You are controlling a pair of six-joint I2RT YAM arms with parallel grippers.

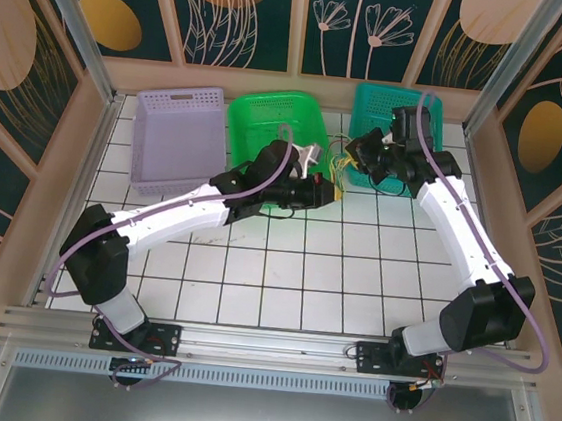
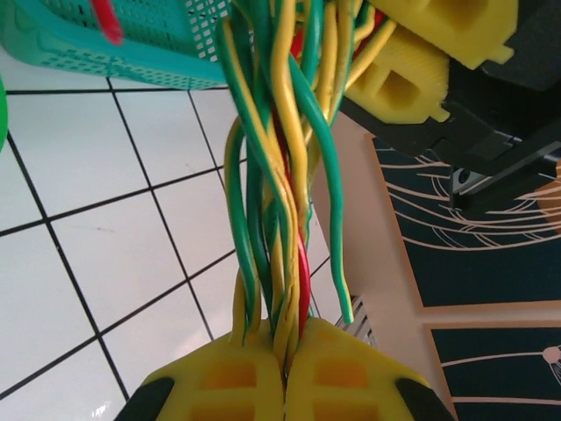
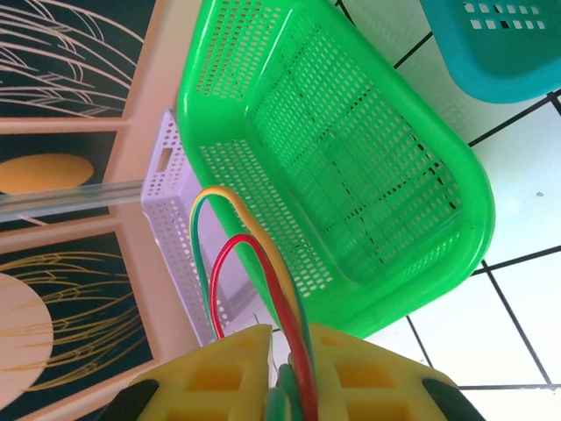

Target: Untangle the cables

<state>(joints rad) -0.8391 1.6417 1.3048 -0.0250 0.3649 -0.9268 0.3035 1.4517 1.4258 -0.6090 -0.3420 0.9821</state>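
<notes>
Left gripper (image 2: 285, 379) clamped on the cables (image 2: 280, 202); right gripper (image 3: 294, 386) likewise, gripping their looped ends. Left wrist view shows strands twisted; top view places them between green basket (image 1: 272, 102) and teal basket (image 1: 376, 105), far side.

Tangled cables (image 1: 339, 168) beside green basket (image 1: 256, 117)

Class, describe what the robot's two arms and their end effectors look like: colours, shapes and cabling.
Both the left arm and right arm have white rounded link shells with black joints and black bases. A purple-grey cable loops along each. The left end effector and right end effector each have two blocky yellow fingers with rectangular recesses.
</notes>
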